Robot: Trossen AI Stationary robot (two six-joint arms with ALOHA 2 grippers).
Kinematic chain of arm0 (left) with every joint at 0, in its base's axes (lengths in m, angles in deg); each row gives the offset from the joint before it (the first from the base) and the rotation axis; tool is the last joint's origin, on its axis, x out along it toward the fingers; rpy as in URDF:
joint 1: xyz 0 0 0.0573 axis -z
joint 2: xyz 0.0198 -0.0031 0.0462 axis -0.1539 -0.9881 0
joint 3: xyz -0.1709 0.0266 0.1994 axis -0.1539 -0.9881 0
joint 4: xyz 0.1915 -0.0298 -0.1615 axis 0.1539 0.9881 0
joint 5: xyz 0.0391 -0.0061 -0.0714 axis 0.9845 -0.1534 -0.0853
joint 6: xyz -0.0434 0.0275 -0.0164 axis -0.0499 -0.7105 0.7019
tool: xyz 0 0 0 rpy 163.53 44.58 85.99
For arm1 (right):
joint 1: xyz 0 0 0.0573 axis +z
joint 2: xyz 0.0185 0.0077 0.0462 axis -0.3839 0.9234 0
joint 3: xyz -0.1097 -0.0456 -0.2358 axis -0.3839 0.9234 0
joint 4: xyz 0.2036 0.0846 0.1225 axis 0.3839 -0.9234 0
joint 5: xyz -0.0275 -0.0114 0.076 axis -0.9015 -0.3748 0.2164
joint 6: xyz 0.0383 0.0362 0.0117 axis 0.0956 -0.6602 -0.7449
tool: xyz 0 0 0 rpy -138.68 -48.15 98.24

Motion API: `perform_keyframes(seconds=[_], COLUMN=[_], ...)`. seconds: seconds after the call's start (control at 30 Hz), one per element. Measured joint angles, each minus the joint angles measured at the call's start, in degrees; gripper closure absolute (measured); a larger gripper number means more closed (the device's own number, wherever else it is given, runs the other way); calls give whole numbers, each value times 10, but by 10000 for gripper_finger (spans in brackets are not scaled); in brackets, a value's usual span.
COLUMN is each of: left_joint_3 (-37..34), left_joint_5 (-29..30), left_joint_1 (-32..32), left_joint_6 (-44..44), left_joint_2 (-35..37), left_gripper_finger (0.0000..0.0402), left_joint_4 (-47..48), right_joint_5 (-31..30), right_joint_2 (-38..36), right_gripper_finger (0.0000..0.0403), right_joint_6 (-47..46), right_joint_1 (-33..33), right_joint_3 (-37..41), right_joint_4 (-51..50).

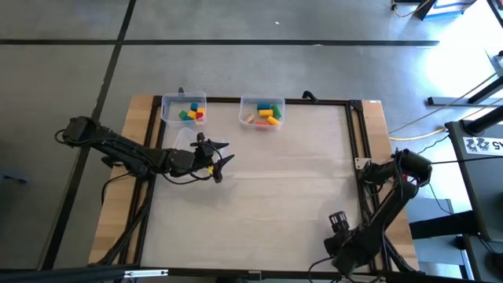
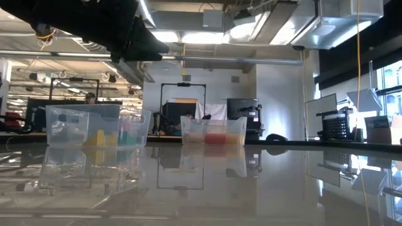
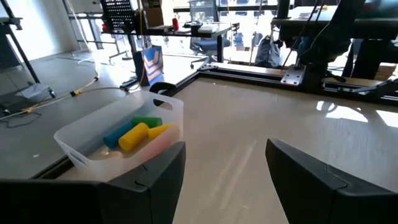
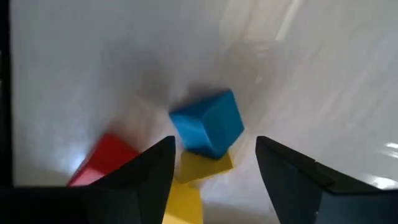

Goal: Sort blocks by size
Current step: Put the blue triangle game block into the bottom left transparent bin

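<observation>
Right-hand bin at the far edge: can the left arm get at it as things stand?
Probably yes. The open left gripper hovers near the bin, with only bare table between them. The right gripper is moving at the near right corner.

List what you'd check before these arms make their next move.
1. Left gripper open, nothing held: ok.
2. Right gripper open: ok.
3. Loose blue block and red block in the right wrist view, ready to pick: ok.
4. Left bin and right bin upright at the table's far edge: ok.
5. Blocks already binned are sorted by size: cannot tell.
</observation>
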Motion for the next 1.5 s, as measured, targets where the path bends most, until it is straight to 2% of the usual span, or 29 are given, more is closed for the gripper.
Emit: perform_keyframes(seconds=[0.2,0.3,0.47,0.6,0.77,1.0,1.27,1.5], left_joint_3=[0,0,0,0,0,0,0,0], left_joint_5=[0,0,0,0,0,0,0,0], left_joint_1=[0,0,-6,-9,-9,-9,-9,-9], left_joint_6=[-12,-15,-15,-15,-15,-16,-15,-15], left_joint_2=[0,0,0,0,0,0,0,0], left_gripper_finger=[180,180,180,180,180,180,180,180], left_joint_4=[0,0,1,1,6,6,6,6], right_joint_5=[-30,-68,-148,-182,-123,-50,-51,-54], right_joint_2=[36,40,40,40,26,6,8,8], right_gripper_finger=[175,176,176,176,176,176,176,185], right_joint_6=[21,28,53,83,127,223,226,226], right_joint_1=[-2,-12,-53,-92,-130,-128,-98,-99], right_joint_3=[0,0,0,0,-10,-35,7,39], right_joint_4=[2,2,-12,-22,-45,-47,-18,11])
